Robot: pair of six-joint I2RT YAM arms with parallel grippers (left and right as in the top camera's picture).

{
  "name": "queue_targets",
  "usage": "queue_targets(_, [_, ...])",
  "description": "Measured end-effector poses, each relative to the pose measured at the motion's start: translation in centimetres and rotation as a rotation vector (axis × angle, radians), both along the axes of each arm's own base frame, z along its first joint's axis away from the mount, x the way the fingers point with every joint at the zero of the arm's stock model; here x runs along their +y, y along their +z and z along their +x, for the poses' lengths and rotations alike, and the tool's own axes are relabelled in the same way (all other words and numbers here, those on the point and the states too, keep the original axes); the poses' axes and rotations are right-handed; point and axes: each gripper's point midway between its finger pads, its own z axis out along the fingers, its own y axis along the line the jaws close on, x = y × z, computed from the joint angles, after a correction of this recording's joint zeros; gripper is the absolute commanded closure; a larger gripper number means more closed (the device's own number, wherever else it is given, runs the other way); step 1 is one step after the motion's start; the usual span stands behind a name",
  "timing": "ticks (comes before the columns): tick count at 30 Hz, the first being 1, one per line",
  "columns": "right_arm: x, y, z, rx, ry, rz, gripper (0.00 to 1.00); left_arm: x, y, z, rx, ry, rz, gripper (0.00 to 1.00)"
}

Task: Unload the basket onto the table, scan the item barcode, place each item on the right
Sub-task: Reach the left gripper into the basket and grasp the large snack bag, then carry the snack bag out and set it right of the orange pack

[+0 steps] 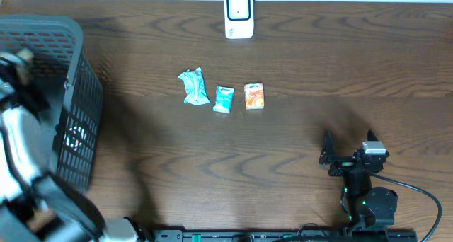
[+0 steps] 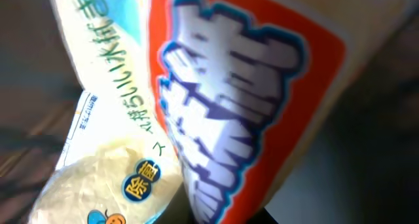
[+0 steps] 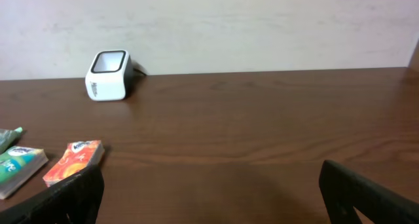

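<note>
Overhead view of the wooden surface [image 1: 318,72]. The white barcode scanner [image 1: 239,15] stands at 12 o'clock, close to the far edge. Three items lie in a row near the centre, just apart from one another: a crumpled teal packet [image 1: 192,86], a small teal packet [image 1: 224,99] and an orange packet [image 1: 254,96]. A grey basket [image 1: 71,107] occupies 9 o'clock, and the left arm [image 1: 15,146] rises over it. The blurred shape at the basket's left side is probably the left hand [image 1: 17,59].

The left wrist view is filled by one crumpled packet at very close range: an orange-red label [image 2: 249,99] with blue-and-white lettering, and at its 9 o'clock a white-and-blue part [image 2: 111,126] with printed text. The left hand is closed on the packet.

At 5 o'clock the right hand [image 1: 328,156] is spread wide and grips nothing, pointing toward 12 o'clock.
</note>
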Motion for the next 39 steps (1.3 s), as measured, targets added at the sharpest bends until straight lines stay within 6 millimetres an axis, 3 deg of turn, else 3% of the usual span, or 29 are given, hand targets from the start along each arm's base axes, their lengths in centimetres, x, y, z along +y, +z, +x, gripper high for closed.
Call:
queue_targets(3, [0.0,0.0,0.0,0.000,0.000,0.000,0.01,-1.3,6.8,-1.2,-0.246,0.134,-0.025,0.93])
queue_targets(7, [0.0,0.0,0.0,0.000,0.000,0.000,0.01,-4.2,13.2,-2.4,-0.531,0.200,-0.127,0.93])
queue_targets(14, [0.0,0.0,0.0,0.000,0.000,0.000,0.01,-11.1,18.9,-1.0,-0.761,0.015,-0.299,0.92])
queue_targets(18, [0.0,0.0,0.0,0.000,0.000,0.000,0.01,-17.1,21.5,1.1,-0.824,-0.179,-0.362,0.93])
queue_targets(21, [0.0,0.0,0.0,0.000,0.000,0.000,0.01,-21.6,21.9,2.2,-0.816,-0.307,-0.420,0.93])
queue_targets(28, [0.0,0.0,0.0,0.000,0.000,0.000,0.01,-30.0,20.8,3.7,-0.741,-0.508,-0.543,0.93])
queue_targets(31, [0.0,0.0,0.0,0.000,0.000,0.000,0.01,-33.4,19.7,4.6,-0.695,-0.583,-0.587,0.92])
queue_targets(37, [0.0,0.0,0.0,0.000,0.000,0.000,0.01,-40.9,16.8,8.5,-0.653,-0.702,-0.698,0.93])
queue_targets(39, [0.0,0.0,0.0,0.000,0.000,0.000,0.01,-44.1,15.0,10.0,-0.632,-0.711,-0.775,0.93])
